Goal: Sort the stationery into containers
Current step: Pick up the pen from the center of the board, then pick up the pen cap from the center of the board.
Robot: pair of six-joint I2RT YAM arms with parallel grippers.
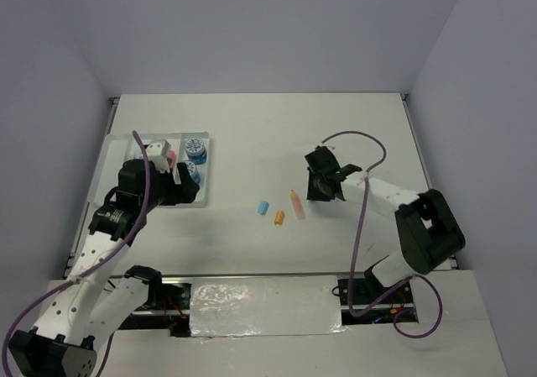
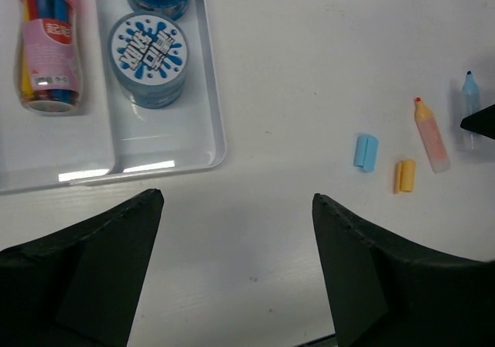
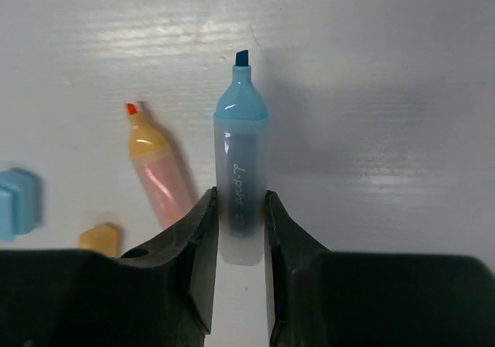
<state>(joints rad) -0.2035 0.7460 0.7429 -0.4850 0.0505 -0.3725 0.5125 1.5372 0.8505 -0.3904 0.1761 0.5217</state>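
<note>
right claw (image 3: 240,216) pinching the clear blue-tipped highlighter (image 3: 241,130) just off the table
peach orange-tipped highlighter (image 3: 158,173) lies just beside it; left claw (image 2: 236,239) gapes wide, empty, near the white plastic tray (image 2: 219,134) corner

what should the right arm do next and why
Probably firm up the grip, then lift a little more straight up. The right gripper has its fingers against both sides of the blue highlighter, which is just off the table close to the orange highlighter. Rising first should clear that neighbour before carrying toward the white tray.
</note>
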